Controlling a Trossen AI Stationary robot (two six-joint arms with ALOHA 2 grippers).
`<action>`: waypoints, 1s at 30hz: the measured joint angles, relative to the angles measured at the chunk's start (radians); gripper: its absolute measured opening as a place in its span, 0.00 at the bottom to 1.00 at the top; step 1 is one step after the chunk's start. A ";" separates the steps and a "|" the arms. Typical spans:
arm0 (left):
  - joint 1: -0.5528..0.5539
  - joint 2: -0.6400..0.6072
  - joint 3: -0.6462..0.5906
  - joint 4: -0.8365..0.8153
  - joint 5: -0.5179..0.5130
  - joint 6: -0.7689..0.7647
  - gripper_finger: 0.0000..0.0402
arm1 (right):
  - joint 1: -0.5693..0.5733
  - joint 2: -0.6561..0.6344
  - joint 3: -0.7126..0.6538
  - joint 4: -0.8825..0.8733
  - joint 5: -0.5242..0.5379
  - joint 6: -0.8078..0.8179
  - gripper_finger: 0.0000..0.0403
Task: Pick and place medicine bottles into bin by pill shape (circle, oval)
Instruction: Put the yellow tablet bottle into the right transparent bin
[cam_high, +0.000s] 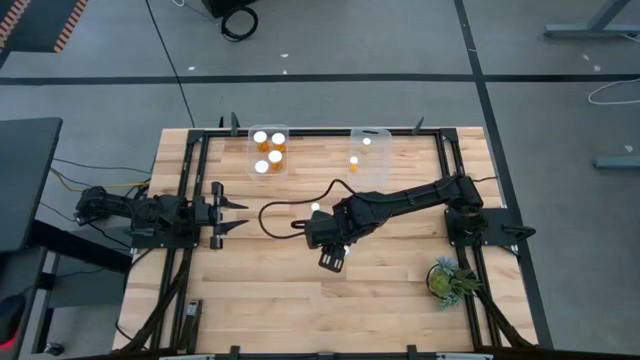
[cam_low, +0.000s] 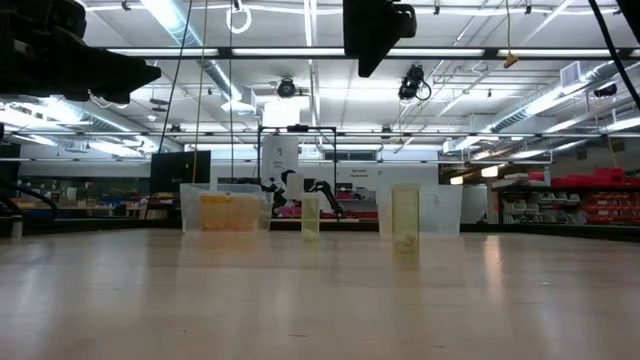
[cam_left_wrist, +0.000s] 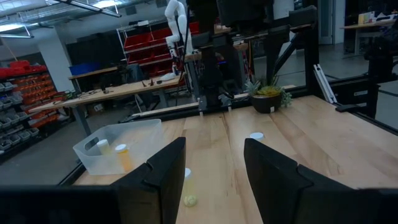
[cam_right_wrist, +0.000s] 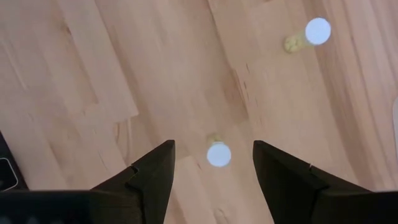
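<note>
**Bottles: two loose on the desk, right hand open above one**

Bottles wait in three places. One bottle (cam_right_wrist: 218, 154) stands upright on the desk (cam_high: 300, 310) straight below the right hand (cam_right_wrist: 213, 163), its white cap showing in the gap between the two spread fingers, which touch nothing. A second bottle (cam_right_wrist: 317, 31) stands beyond that hand, apart from the first. The right hand hangs high over the middle of the desk, pointing down.

The left hand (cam_high: 238, 213) is held high near its own edge of the desk, fingers parted and holding nothing. Ahead of it sits a clear bin (cam_high: 268, 152) with four bottles (cam_high: 268, 153) inside. Another clear bin (cam_high: 369, 148), farther from the left hand, holds two more bottles (cam_high: 361, 151). A green plant (cam_high: 449, 279) stands near the right arm's base.
</note>
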 joint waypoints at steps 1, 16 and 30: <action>0.000 0.000 0.000 0.000 0.000 0.000 0.43 | 0.001 0.000 0.000 0.000 -0.002 0.003 0.55; 0.000 0.000 0.000 0.000 0.000 0.001 0.43 | 0.023 0.000 -0.006 -0.013 -0.014 0.033 0.55; 0.000 0.000 0.000 0.000 0.000 0.001 0.43 | 0.023 0.000 -0.177 0.017 -0.018 0.060 0.55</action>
